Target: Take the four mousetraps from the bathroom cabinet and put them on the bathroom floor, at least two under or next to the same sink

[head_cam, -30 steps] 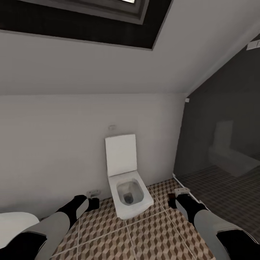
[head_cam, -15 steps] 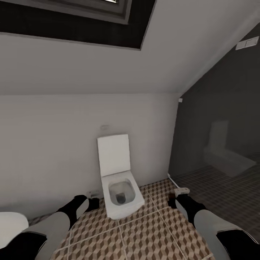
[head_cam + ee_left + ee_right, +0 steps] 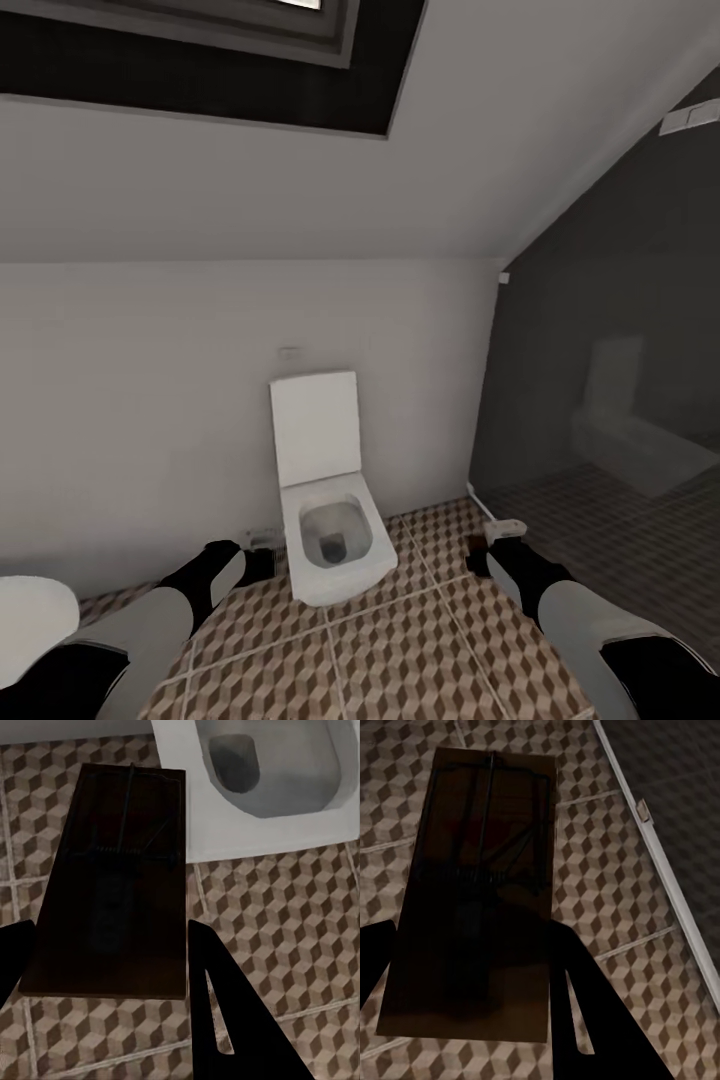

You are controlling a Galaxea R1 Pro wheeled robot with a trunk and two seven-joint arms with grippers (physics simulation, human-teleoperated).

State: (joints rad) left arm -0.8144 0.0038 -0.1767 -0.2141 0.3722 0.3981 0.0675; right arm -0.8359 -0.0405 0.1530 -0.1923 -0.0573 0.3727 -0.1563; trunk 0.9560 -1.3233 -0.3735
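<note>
Mousetraps [image 3: 112, 885] [image 3: 476, 892] held in both grippers [image 3: 262, 556] [image 3: 482, 552] flank toilet [image 3: 330, 540].

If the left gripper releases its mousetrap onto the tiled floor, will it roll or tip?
Probably neither: the mousetrap in the left gripper is a flat board and should land flat on the floor. It looks stiff and likely light. Its wire parts might snag.

The room is sitting in dim, even light, with the pale wall [image 3: 150, 420] behind the toilet [image 3: 330, 540] glowing softly grey. Right of the toilet, a dark glass panel [image 3: 600, 400] is carrying a faint, hazy reflection. Straight lines are bending toward the edges in the head view. In both wrist views the mousetraps [image 3: 112, 885] [image 3: 476, 892] are looking almost black, their metal parts barely showing.
</note>
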